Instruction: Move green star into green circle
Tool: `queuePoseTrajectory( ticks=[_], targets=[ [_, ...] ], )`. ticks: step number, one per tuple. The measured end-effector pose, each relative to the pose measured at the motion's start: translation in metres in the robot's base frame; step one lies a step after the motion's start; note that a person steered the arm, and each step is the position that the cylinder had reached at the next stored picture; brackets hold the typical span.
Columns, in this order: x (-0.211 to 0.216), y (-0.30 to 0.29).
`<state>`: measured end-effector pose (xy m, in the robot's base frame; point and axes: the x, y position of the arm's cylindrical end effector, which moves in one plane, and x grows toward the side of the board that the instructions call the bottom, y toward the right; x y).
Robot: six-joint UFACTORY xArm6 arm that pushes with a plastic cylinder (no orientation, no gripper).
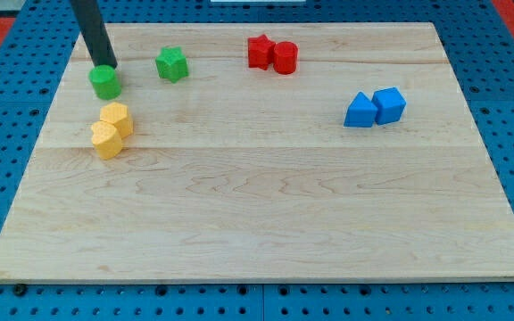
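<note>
Two green blocks sit at the table's [239, 223] far left: the green star [172, 64] just right of the green circle [105, 82], apart. My tip [105, 66] rests at the circle's far edge, seemingly touching it. I carry no jaws, only a rod. The push looks unstarted; next I must round the lobed, bright-green star's right side and sweep left.

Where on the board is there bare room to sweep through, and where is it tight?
Bare: the whole lower half below the yellow blocks and blue blocks, plus the middle between them. Crowded: the top left, where my tip touches the green circle, near the green star; the red pair sits top centre.
</note>
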<state>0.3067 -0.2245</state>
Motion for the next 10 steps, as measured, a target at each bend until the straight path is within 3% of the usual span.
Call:
queuePoseTrajectory(
  ticks=[2, 3, 5, 6, 8, 10],
  targets=[
    [0.039, 0.003],
    [0.028, 0.032],
    [-0.036, 0.002],
    [-0.064, 0.068],
    [-0.048, 0.126],
    [0.013, 0.092]
  ],
)
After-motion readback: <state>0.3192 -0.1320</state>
